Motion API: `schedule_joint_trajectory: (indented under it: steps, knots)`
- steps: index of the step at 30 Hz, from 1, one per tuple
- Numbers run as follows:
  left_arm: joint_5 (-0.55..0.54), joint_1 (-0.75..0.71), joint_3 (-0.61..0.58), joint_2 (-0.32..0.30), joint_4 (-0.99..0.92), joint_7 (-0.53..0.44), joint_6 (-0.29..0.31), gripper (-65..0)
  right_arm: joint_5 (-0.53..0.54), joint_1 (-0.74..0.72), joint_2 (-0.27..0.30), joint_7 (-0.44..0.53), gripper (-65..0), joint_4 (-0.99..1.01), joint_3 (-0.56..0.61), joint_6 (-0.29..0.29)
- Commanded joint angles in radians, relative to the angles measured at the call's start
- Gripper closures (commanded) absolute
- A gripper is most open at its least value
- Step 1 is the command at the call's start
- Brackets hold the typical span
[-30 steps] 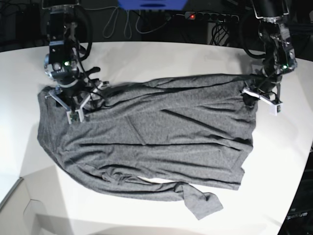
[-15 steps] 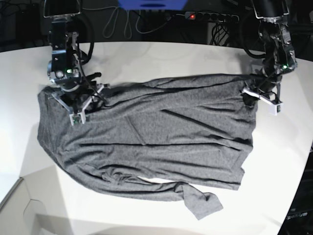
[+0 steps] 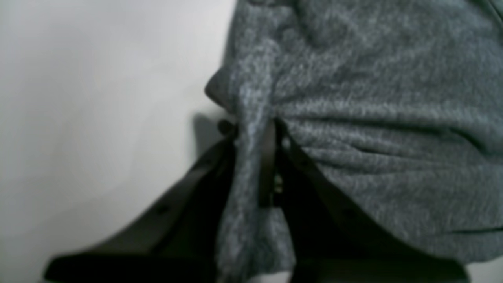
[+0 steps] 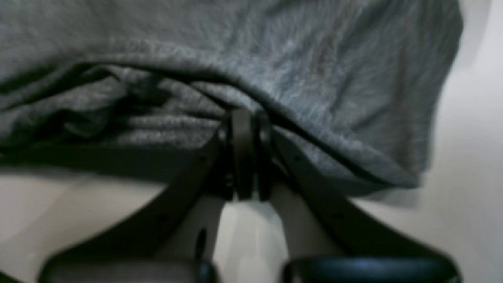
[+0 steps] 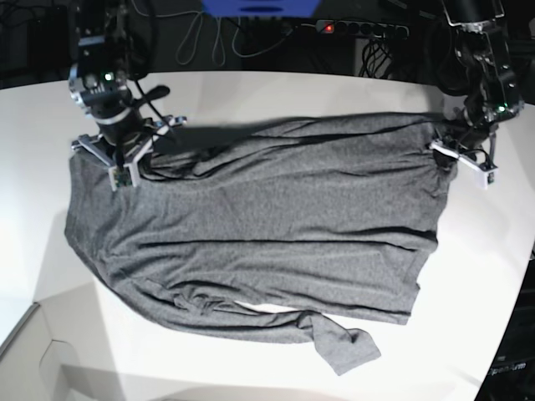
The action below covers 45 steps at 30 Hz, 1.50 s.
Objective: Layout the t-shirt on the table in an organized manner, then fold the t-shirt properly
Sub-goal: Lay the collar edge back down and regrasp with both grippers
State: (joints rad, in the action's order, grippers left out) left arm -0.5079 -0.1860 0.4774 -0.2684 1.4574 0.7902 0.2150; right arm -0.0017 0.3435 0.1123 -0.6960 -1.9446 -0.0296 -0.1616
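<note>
The dark-grey t-shirt [image 5: 267,225] lies spread sideways across the white table [image 5: 276,92], with one sleeve [image 5: 343,347] bunched at the front. My left gripper [image 5: 445,155] is at the shirt's far right corner, shut on a fold of the cloth [image 3: 373,118]; the pinched fabric runs between its fingers [image 3: 267,157]. My right gripper [image 5: 132,164] is at the shirt's far left corner. Its fingers [image 4: 243,129] are pressed together under the shirt's edge [image 4: 314,59], which drapes over the tips. The far edge of the shirt is stretched between the two grippers.
A power strip with cables [image 5: 359,29] and a blue object [image 5: 259,7] sit beyond the table's far edge. The table's curved edge falls away at the right [image 5: 522,276]. A grey panel [image 5: 21,334] lies at the lower left corner.
My right gripper has gone from open to shut on the shirt's far left corner. Both grippers have moved toward the table's far edge, drawing the shirt's far edge straighter.
</note>
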Motion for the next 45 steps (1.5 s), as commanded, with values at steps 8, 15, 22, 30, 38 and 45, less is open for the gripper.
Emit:
schedule_joint_trajectory:
  steps: [8, 15, 22, 30, 38, 45]
  knots:
    - [-0.005, 0.007, 0.011, -0.033, 0.019, -0.015, -0.002, -0.1, -0.001, 0.07, 0.003, 0.016, 0.0, -0.031, -0.094, -0.003]
    - [-0.005, -0.022, 0.013, -0.042, 0.042, -0.015, -0.002, -0.1, 0.001, 0.164, -0.015, 0.129, 0.0, -0.022, -0.091, -0.003]
    - [-0.005, -0.07, 0.013, -0.041, 0.092, -0.015, -0.002, -0.1, 0.001, 0.203, -0.018, 0.134, 0.0, 0.007, -0.095, -0.003]
    - [-0.005, -0.093, 0.013, -0.033, 0.111, -0.015, -0.002, -0.2, 0.001, 0.245, -0.007, 0.126, 0.0, 0.007, -0.069, -0.003]
    - [-0.005, -0.093, 0.01, -0.032, 0.11, -0.015, -0.002, -2.0, -0.004, 0.273, -0.006, 0.132, -16.6, 0.012, -0.051, -0.003]
    - [-0.007, -0.128, 0.011, -0.032, 0.141, -0.015, -0.001, -12.5, -0.004, 0.279, -0.012, 0.129, -20.6, -0.008, -0.059, -0.002]
